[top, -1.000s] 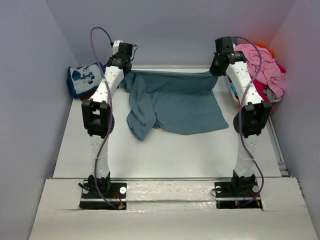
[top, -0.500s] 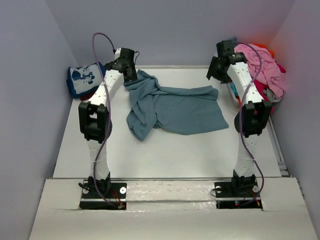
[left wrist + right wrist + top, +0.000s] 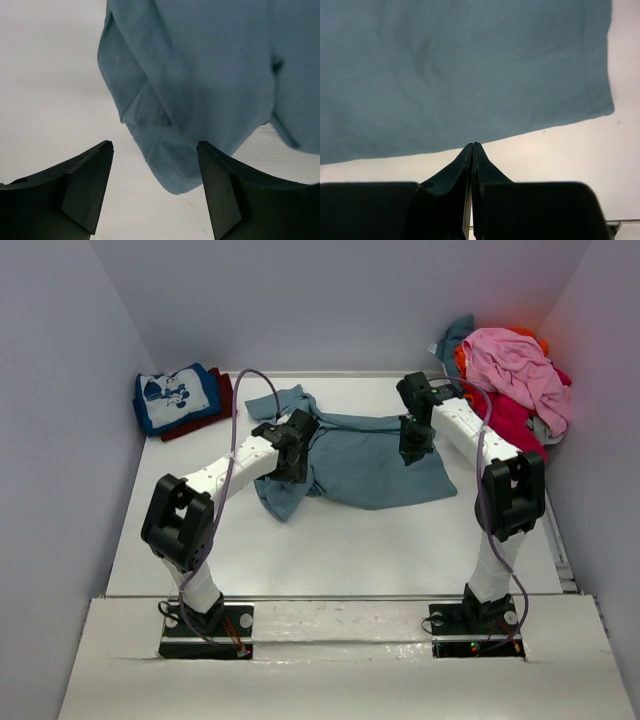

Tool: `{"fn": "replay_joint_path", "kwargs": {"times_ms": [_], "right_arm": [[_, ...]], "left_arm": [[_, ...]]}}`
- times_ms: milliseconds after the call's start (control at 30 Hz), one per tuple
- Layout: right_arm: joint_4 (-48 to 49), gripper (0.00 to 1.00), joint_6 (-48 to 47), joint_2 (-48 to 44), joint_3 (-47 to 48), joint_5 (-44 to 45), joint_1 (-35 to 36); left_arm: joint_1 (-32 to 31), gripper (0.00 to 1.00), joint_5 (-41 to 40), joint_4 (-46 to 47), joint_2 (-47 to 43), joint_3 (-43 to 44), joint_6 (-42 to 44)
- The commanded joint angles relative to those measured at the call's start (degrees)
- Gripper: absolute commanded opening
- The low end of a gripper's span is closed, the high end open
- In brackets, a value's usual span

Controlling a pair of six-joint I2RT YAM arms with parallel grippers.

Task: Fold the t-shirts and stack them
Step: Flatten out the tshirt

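Robot lab test cell: white table (image 3: 330,540) boxed by plain lilac walls (image 3: 340,300), arm bases (image 3: 205,625) bolted at edge.

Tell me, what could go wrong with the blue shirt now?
1. The slate-blue shirt is bunched on its left side, so the open left gripper might pinch several layers and the fold could come out crooked.
2. The right gripper is shut above the right part of the shirt; unless it opens first, it may only push the cloth.
3. The pile of unfolded shirts sits close beside the right arm, which might snag it.
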Motion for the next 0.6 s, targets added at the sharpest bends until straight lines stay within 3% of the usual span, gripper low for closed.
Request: {"fn": "replay_joint_path", "kwargs": {"times_ms": [0,333,567], "right_arm": [[4.5,0.07,1.0,-0.4,-5.0,-2.5,0.2],[7.6,0.11,0.0,5.9,-7.0,-3.4,0.2],[8.5,0.17,-0.5,7.3,-10.2,-2.7,0.2]], "left_arm": [[0.9,0.78,1.6,0.9,-2.8,-5.9,-4.0],[0.9,0.81,2.9,4.0,2.8,-7.1,-3.4],[0.4,0.81,5.2,4.2,0.6,-10.2,-4.0]]}}
